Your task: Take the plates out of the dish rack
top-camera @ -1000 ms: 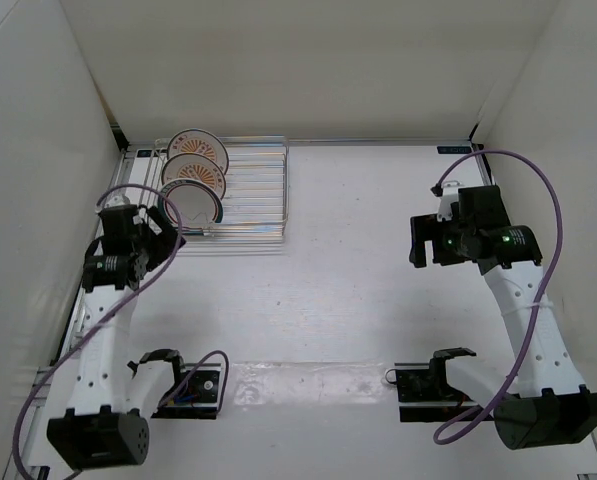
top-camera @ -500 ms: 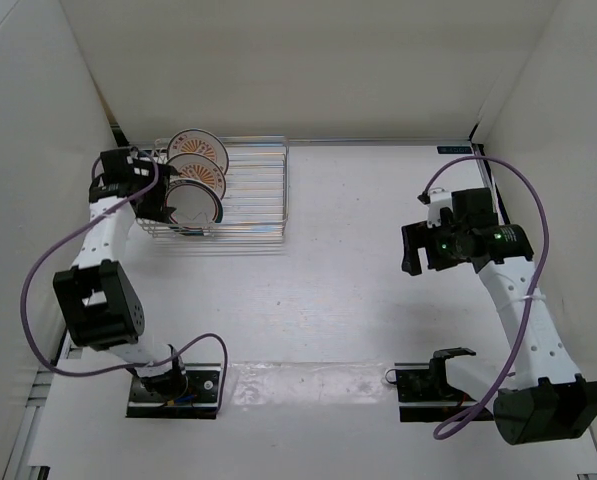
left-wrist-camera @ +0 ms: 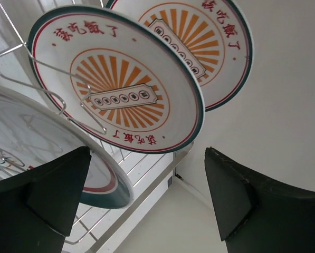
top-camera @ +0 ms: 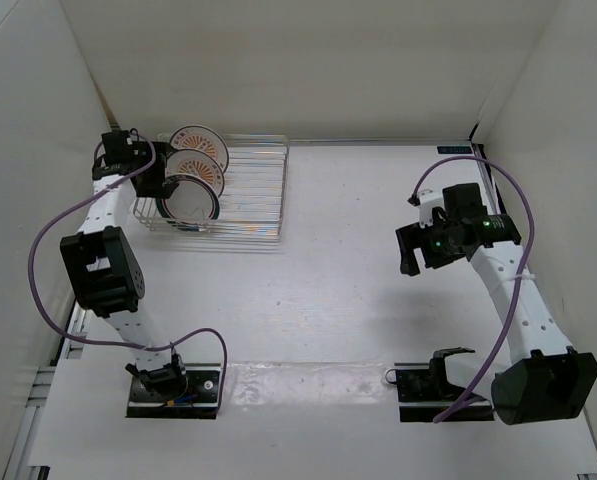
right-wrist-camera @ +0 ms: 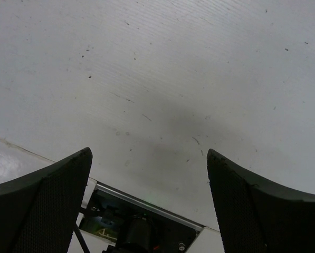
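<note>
Three plates stand on edge in the left end of the wire dish rack (top-camera: pixel 250 195): a sunburst plate at the back (top-camera: pixel 199 142), a sunburst plate in the middle (top-camera: pixel 202 168), and a plain pale plate at the front (top-camera: pixel 190 201). My left gripper (top-camera: pixel 161 184) is open at the rack's left end, beside the plates and holding nothing. In the left wrist view its jaws (left-wrist-camera: pixel 146 203) stand wide apart. The plain plate (left-wrist-camera: pixel 25 137) has its rim just inside the left finger (left-wrist-camera: pixel 51 195). The middle plate (left-wrist-camera: pixel 115 89) and back plate (left-wrist-camera: pixel 204 42) lie beyond. My right gripper (top-camera: pixel 410 250) is open and empty over bare table (right-wrist-camera: pixel 162 79).
White walls close in the table on the left, back and right. The rack's right half holds no plates. The arm base mounts (top-camera: pixel 178 385) (top-camera: pixel 428 385) sit at the near edge, and the right one shows in the right wrist view (right-wrist-camera: pixel 141 229). Purple cables loop beside both arms.
My left arm has swung up from the table's left side to the rack's left end, beside the plates. My right gripper has shifted slightly left. The plates have not moved.
</note>
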Robot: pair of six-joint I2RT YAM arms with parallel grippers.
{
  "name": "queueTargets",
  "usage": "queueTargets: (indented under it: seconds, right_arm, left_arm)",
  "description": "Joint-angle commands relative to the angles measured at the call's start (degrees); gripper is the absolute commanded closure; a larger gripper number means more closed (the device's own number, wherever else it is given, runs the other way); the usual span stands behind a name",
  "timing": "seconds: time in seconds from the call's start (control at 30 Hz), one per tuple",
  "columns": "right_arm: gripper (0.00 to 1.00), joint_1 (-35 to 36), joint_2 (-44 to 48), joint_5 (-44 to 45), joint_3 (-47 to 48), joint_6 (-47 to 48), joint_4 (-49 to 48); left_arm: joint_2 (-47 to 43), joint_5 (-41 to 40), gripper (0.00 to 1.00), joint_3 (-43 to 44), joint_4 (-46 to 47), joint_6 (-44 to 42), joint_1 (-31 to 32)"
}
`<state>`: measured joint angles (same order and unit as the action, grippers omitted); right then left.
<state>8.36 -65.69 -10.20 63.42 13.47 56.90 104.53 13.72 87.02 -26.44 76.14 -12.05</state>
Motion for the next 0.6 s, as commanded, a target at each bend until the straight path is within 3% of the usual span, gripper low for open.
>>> queueTargets:
  seconds: [0.0,0.27,0.4,0.57]
  right_arm:
    - [0.10,-0.01,0.39,2.28,-0.75,1.99,-0.66]
    - [0.10,-0.01,3.37,3.17,-5.67,1.47,-0.57]
    - [0.10,0.08,4.43,3.25,-6.90,1.20,-0.48]
    - [0.10,-0.01,5.57,4.66,-8.13,1.29,-0.22]
  left_arm:
    - [-2.05,1.58,0.00,-2.11,1.56,1.38,-0.16]
    - [-4.77,3.42,0.00,-7.57,0.86,0.59,-0.52]
    - [-4.34,5.53,0.05,-8.97,0.68,0.59,-0.69]
    - [-4.77,7.11,0.24,-10.21,2.08,0.59,-1.04]
